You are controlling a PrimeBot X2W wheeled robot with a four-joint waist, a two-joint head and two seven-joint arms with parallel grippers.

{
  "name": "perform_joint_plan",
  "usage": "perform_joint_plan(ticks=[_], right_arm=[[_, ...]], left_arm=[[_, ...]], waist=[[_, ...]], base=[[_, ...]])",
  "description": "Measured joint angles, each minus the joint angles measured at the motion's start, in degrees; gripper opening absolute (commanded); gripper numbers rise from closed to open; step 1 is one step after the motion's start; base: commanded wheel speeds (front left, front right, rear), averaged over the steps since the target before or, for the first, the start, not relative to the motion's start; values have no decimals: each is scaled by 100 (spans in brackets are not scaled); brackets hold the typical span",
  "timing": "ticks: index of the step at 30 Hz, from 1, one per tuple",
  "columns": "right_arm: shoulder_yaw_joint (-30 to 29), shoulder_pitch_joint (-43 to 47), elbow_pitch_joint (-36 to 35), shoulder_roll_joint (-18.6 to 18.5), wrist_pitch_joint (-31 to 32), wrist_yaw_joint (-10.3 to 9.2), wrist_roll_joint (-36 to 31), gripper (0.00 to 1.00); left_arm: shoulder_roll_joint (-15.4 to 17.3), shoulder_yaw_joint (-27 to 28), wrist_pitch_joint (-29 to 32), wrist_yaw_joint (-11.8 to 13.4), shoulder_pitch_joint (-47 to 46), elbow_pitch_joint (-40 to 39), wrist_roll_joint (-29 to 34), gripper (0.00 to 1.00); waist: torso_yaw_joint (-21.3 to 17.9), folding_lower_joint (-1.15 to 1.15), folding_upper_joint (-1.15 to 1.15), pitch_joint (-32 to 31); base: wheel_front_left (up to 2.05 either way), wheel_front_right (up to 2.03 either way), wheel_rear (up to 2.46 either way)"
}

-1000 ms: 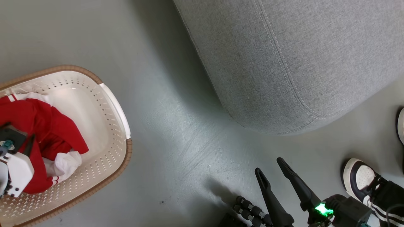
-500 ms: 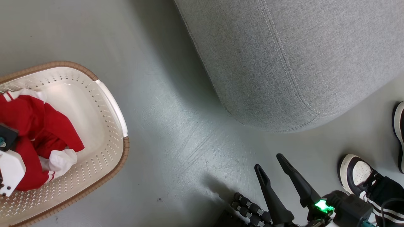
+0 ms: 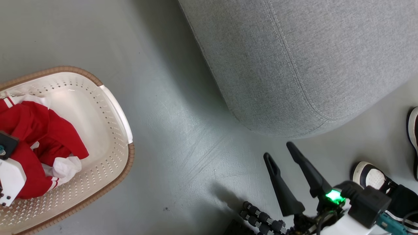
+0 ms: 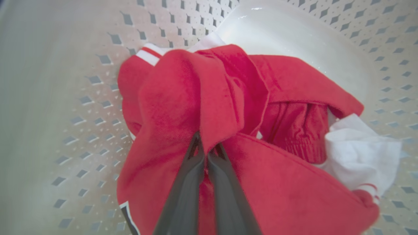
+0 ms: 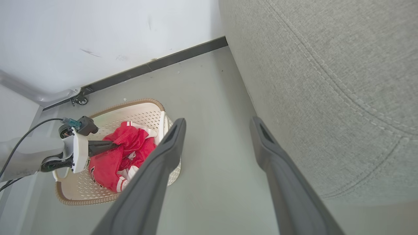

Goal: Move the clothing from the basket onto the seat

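Up close, left end effector (image 4: 207,145) tight on red clothing (image 4: 183,91) in basket (image 4: 81,81) (right end effector (image 3: 279,150) agape).

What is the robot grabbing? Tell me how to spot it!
Find the big grey seat; left of it on the floor stands a cream basket with a brown rim. Inside lies the clothing, a crumpled bundle pinched by the left gripper, the only bright red thing there.
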Motion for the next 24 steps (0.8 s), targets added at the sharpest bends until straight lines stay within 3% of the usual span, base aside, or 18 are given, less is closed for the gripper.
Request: perform_joint_plan(ticks=[24], right_arm=[[-279,-1188,269,-25,-8,0,152,100]], left_arm=[[-190,-109,-286,0,1,-25,-348,0]], waist=[[222,0,0,-616]], base=[[0,0,0]])
